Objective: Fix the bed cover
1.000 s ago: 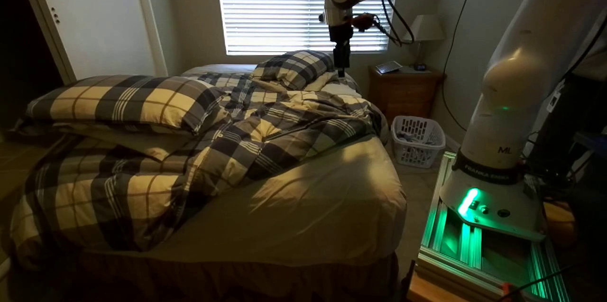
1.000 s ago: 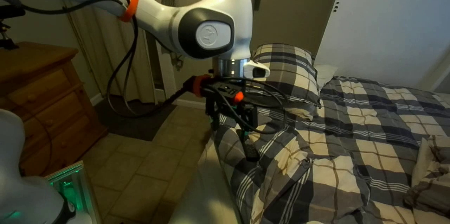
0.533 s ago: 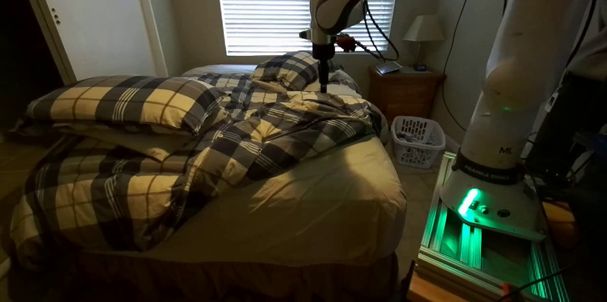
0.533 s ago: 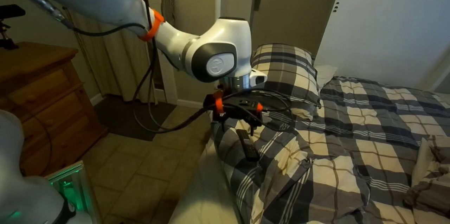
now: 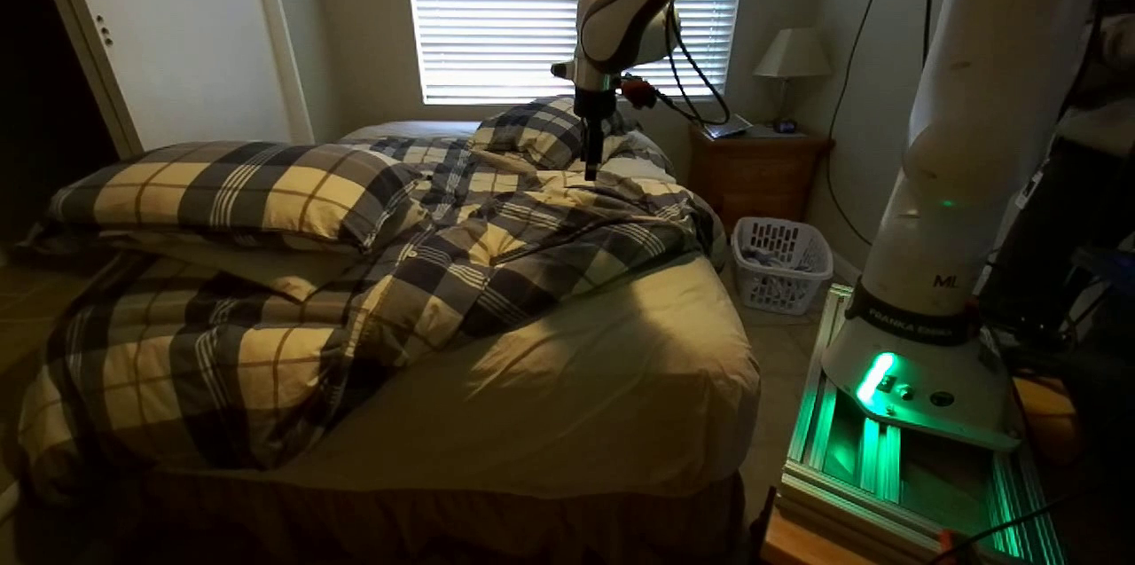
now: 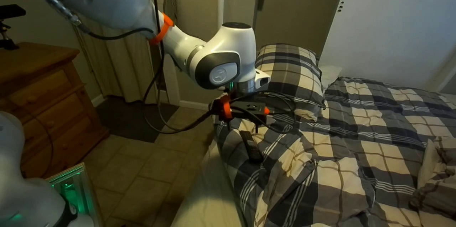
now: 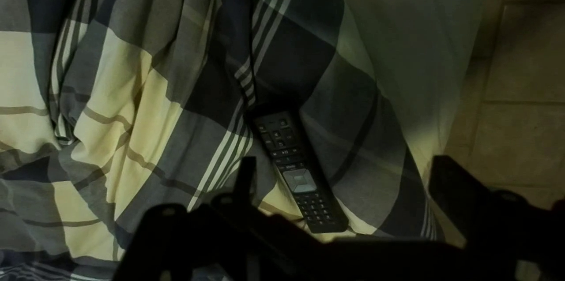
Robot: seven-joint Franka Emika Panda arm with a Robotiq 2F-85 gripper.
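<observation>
The bed cover, a cream and navy plaid comforter, lies rumpled and folded back across the bed in both exterior views [image 5: 550, 255] [image 6: 342, 180]. It fills most of the wrist view [image 7: 145, 109], with deep folds at the left and its edge at the right. My gripper is open and empty above it in both exterior views [image 5: 591, 175] [image 6: 243, 128] and in the wrist view [image 7: 343, 159]. A black remote control [image 7: 304, 179] lies on the cover below and between the fingers. It also shows in an exterior view [image 6: 252, 148]. The fingers appear apart from both.
Plaid pillows [image 5: 230, 192] [image 6: 288, 73] lie on the bed. A tan sheet [image 5: 550, 405] covers the mattress. A white laundry basket [image 5: 780, 268], a wooden nightstand [image 5: 758, 175] and a lamp [image 5: 792, 52] stand beside the bed. A wooden dresser [image 6: 46, 109] stands beyond the robot base.
My gripper has come down toward the bed cover and turned a little, staying open, and is now above the remote control. The cover and remote have not visibly moved.
</observation>
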